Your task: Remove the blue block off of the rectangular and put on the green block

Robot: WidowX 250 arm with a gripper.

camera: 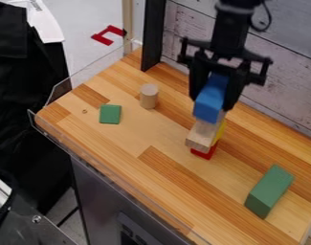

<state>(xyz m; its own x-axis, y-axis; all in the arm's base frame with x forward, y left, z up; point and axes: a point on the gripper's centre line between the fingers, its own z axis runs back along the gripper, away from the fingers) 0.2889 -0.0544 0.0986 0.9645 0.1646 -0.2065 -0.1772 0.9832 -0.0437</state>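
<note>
Because the gripper is right above the wood block, with its fingers closed on the sides of the blue block, the coming move probably turns on that vertical line: blue hangs beneath the wrist and directly over wood. Whether the two blocks touch, I can't tell. A straight lift looks right; sideways drift could knock the stack.
</note>
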